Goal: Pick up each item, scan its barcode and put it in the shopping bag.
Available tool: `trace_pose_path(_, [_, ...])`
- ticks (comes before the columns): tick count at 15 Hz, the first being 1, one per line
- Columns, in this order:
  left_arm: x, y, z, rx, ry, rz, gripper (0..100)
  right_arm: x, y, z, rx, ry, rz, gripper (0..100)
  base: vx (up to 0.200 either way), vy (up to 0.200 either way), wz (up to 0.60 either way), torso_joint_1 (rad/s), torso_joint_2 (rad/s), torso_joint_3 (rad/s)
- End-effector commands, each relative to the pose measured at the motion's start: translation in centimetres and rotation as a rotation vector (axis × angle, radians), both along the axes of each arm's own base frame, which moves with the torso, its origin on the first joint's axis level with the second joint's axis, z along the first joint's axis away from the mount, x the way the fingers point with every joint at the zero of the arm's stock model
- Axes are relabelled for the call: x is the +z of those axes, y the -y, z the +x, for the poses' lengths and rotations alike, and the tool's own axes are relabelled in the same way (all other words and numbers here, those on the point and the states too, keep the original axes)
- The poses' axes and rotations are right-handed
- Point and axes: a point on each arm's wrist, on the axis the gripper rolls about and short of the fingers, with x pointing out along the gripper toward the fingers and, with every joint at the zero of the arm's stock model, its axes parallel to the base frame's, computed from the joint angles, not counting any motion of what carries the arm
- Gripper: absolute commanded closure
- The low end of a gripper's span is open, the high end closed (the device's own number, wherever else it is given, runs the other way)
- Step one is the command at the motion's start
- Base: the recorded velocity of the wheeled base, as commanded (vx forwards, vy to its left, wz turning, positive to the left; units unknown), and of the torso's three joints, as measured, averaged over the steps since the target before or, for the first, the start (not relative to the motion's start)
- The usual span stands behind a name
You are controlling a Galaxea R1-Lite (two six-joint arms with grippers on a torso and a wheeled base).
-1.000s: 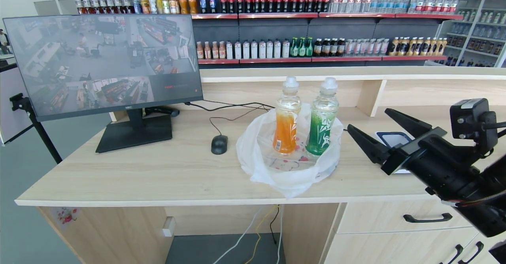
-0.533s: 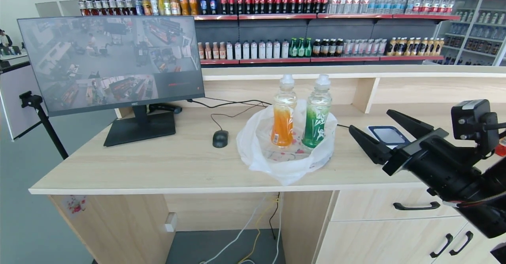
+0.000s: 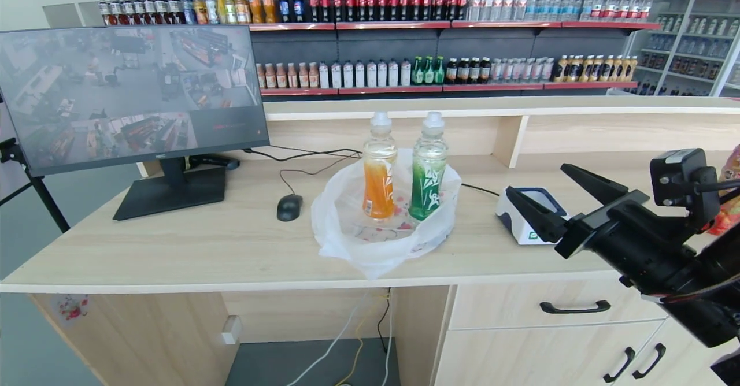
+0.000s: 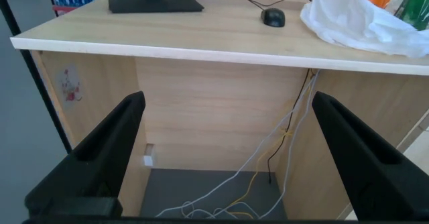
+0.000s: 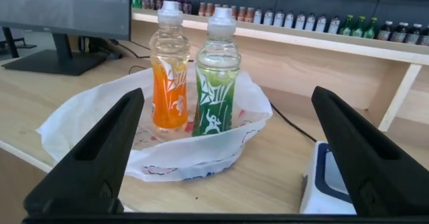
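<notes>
An orange drink bottle [image 3: 378, 172] and a green drink bottle [image 3: 429, 169] stand upright side by side inside the white plastic shopping bag [image 3: 376, 247] on the wooden counter [image 3: 202, 247]. A white barcode scanner [image 3: 529, 224] lies just right of the bag. My right gripper [image 3: 536, 180] is open and empty, hovering at the scanner's near side, with its fingers pointing toward the bottles [image 5: 167, 70]. Low in front of the counter edge [image 4: 167, 49], my left gripper [image 4: 228, 96] is open and empty, facing the space under the desk.
A monitor [image 3: 130, 97] and a mouse [image 3: 289, 207] are on the counter's left part. A colourful packet [image 3: 729, 195] shows at the right edge. A raised ledge [image 3: 462, 108] runs behind the bag. Cables [image 4: 288, 143] hang under the desk, and drawers [image 3: 572, 311] are at the right.
The head camera has shifted, so the counter, bag and monitor sit further left in the picture and the scanner shows more fully. Both bottles stay in the bag; the right gripper stays open.
</notes>
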Motion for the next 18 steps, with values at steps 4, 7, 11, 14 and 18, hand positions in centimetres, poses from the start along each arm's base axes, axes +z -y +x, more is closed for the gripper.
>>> trace_pose_path(4, [0.0,0.0,0.0,0.002,-0.001,-0.004,0,-0.5,0.3,0.8,-0.021,-0.016,-0.007,0,0.000,-0.200,0.00,0.004,0.00,0.000])
trace_pose_path(7, [0.0,0.0,0.0,0.002,-0.001,-0.004,0,-0.9,0.2,1.1,-0.022,-0.031,-0.016,0,0.000,-0.200,0.00,0.001,0.01,-0.001])
trace_pose_path(11, [0.0,0.0,0.0,0.002,-0.001,-0.009,0,-1.1,0.2,1.0,-0.024,-0.041,-0.019,0,0.000,-0.200,0.00,0.002,0.00,0.004])
trace_pose_path(14, [0.0,0.0,0.0,0.002,-0.001,-0.009,0,-1.1,0.2,1.0,-0.024,-0.042,-0.020,0,0.000,-0.200,0.00,0.005,0.01,0.002])
trace_pose_path(18, [0.0,0.0,0.0,0.002,-0.001,-0.011,0,-1.4,0.2,1.2,-0.025,-0.051,-0.023,0,0.000,-0.200,0.00,0.001,0.00,0.005])
